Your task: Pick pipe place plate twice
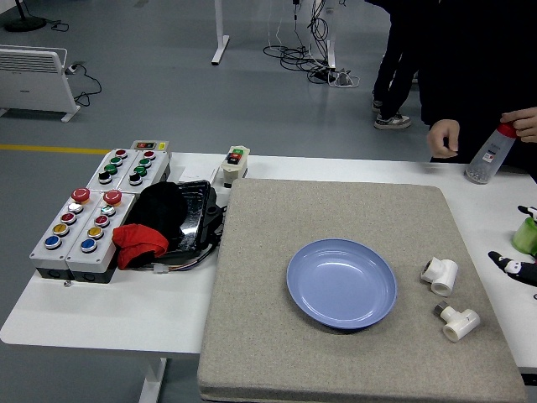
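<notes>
Two white pipe fittings lie on the grey mat right of the empty blue plate point(341, 283): the upper pipe fitting point(440, 274) and the lower pipe fitting point(458, 322), whose long axis runs diagonally, its narrow stub pointing upper left. No writing is legible. Neither robot hand shows. At upper right, a person's hand point(526, 123) grips a spray bottle point(489, 154).
</notes>
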You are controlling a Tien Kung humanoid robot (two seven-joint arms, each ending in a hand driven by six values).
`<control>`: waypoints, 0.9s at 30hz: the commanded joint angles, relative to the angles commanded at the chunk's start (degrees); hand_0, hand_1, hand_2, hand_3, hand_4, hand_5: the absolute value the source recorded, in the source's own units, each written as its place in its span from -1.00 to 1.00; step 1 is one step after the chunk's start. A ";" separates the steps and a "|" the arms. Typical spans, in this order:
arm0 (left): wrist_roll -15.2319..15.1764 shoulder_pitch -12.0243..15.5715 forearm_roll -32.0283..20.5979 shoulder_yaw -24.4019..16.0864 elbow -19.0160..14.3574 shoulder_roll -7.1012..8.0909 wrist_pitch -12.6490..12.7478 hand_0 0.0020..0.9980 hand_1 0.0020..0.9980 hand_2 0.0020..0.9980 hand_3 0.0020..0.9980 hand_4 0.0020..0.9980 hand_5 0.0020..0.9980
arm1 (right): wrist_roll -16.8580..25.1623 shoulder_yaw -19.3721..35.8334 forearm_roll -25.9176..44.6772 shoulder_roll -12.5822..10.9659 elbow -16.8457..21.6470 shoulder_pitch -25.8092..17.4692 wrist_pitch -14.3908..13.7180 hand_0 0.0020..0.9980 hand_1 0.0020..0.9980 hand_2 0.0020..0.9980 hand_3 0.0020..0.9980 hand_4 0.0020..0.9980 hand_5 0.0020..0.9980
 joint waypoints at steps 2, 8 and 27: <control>0.01 0.01 -0.02 -0.01 0.00 -0.01 0.00 0.25 0.18 0.08 0.15 -0.59 1.00 | -0.05 -0.95 -0.30 -0.06 -0.59 0.56 0.63 1.00 0.87 1.00 0.98 0.70 -0.14; -0.02 0.06 -0.41 0.12 -0.02 -0.07 0.00 0.25 0.18 0.07 0.15 -0.59 1.00 | -2.06 -4.88 -0.78 -0.02 -4.72 4.34 4.96 1.00 0.88 1.00 1.00 0.71 -0.20; 0.05 0.25 -0.34 -0.06 -0.07 -0.11 0.04 0.25 0.18 0.06 0.15 -0.59 1.00 | -5.19 -9.45 -0.21 1.60 -17.33 13.23 10.28 0.89 0.83 1.00 0.98 0.68 -0.20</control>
